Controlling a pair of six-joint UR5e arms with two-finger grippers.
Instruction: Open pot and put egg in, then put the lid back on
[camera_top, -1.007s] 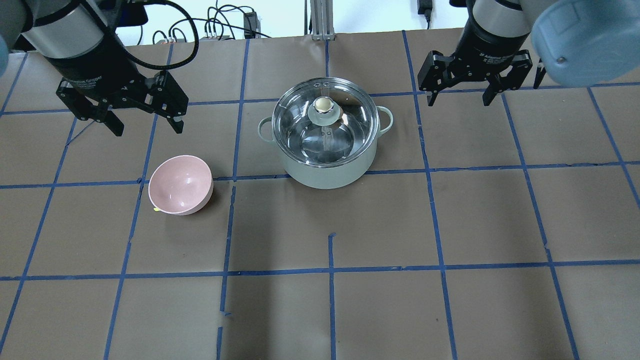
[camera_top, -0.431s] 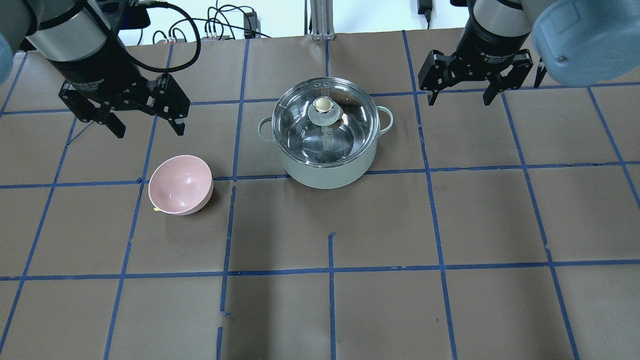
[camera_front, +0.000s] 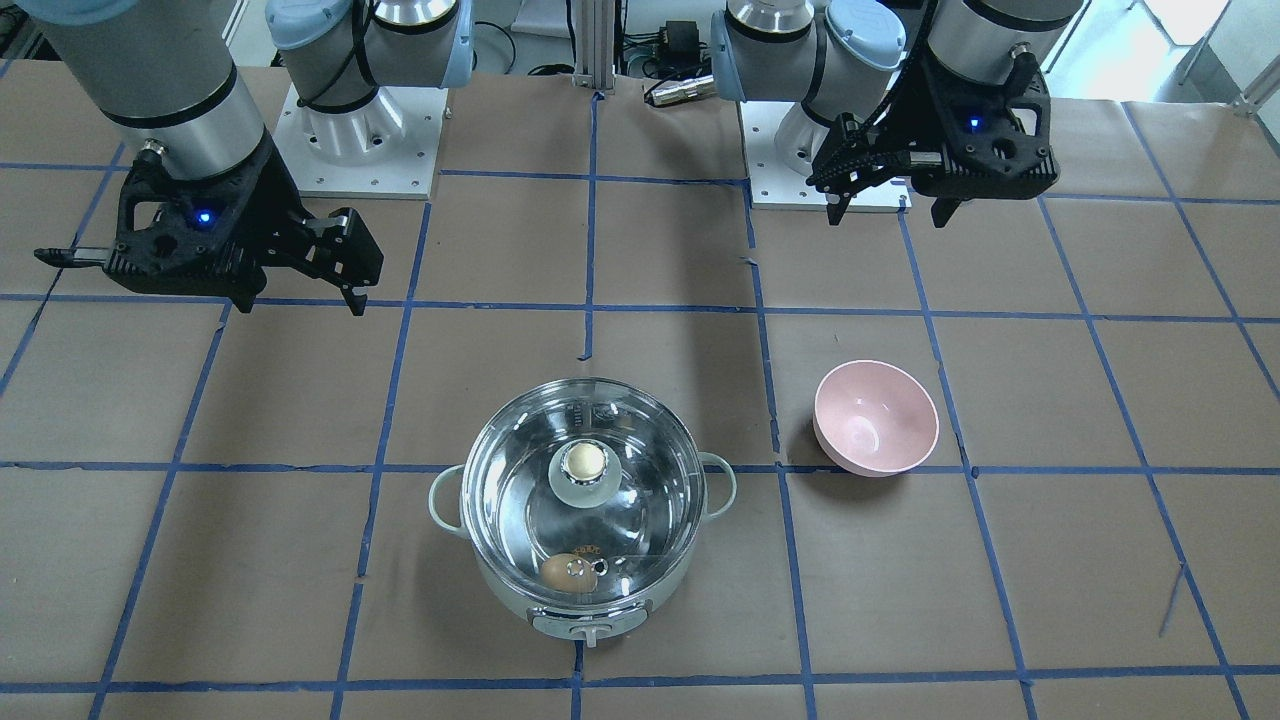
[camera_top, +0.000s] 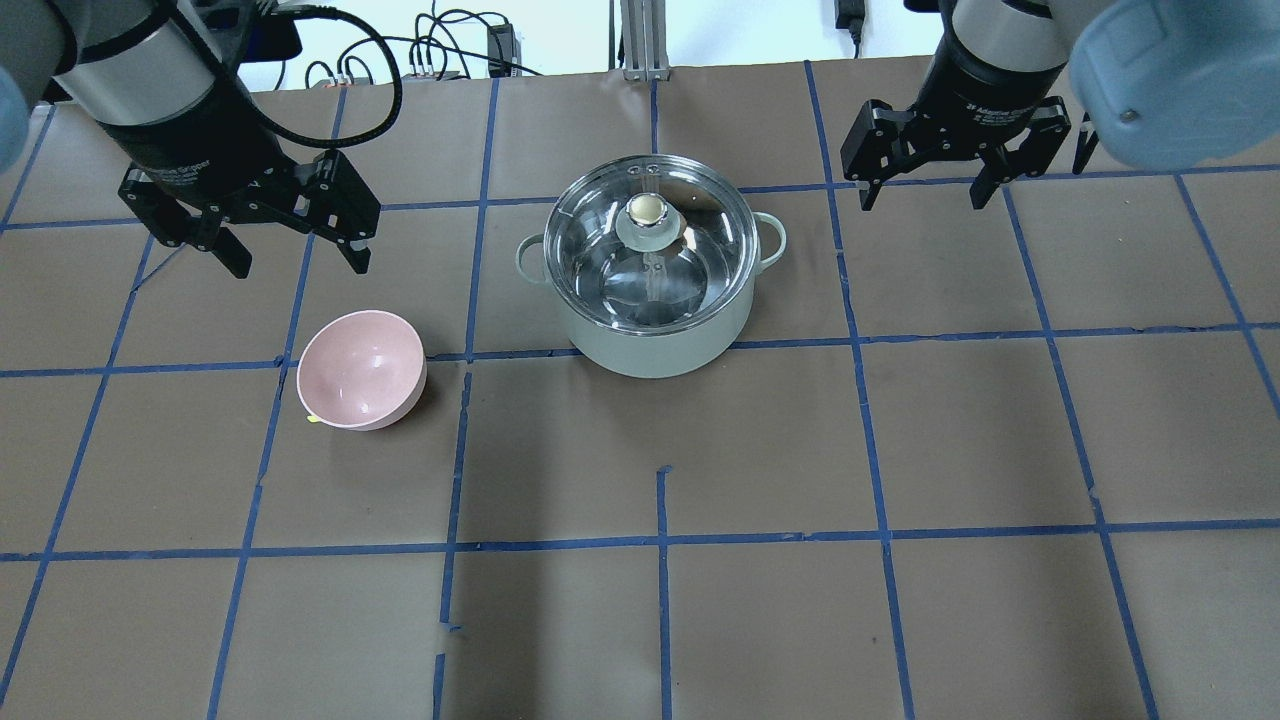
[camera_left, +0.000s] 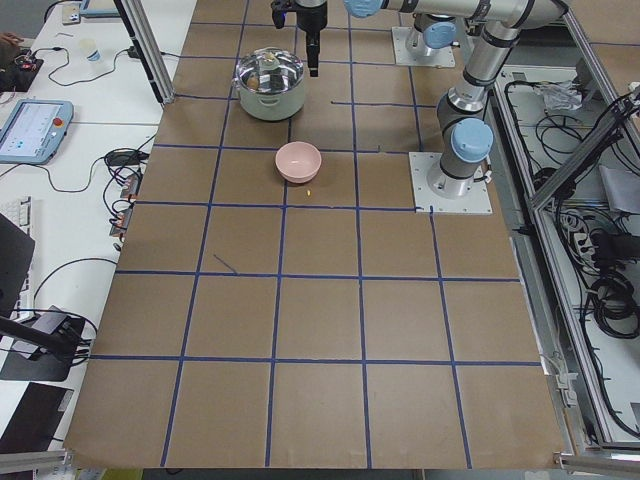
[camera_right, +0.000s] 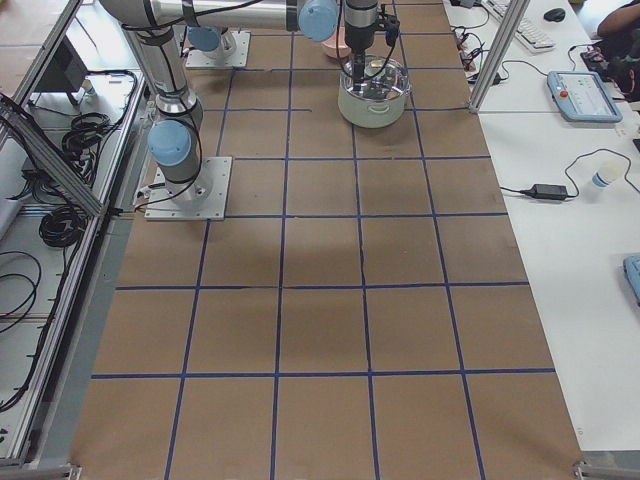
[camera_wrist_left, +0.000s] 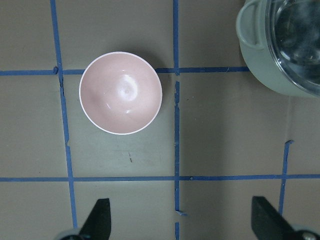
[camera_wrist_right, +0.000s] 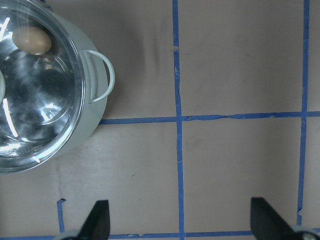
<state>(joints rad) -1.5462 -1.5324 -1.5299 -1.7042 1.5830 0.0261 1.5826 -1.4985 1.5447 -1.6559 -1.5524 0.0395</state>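
The mint-green pot (camera_top: 652, 345) stands at the table's middle with the glass lid (camera_top: 690, 215) on it, cream knob (camera_top: 647, 209) on top. The tan egg (camera_front: 563, 572) lies inside the pot under the lid and also shows in the right wrist view (camera_wrist_right: 31, 40). My left gripper (camera_top: 300, 264) hangs open and empty, left of the pot and behind the pink bowl (camera_top: 360, 368). My right gripper (camera_top: 924, 200) hangs open and empty to the pot's right. Neither touches anything.
The pink bowl (camera_front: 876, 417) is empty and sits in front of my left gripper (camera_front: 888, 215); the left wrist view (camera_wrist_left: 120, 92) shows it too. The robot bases (camera_front: 355, 140) stand at the table's back edge. Brown paper with blue tape lines covers the table (camera_top: 760, 600).
Neither gripper has moved. The pot, lid and bowl have not moved.
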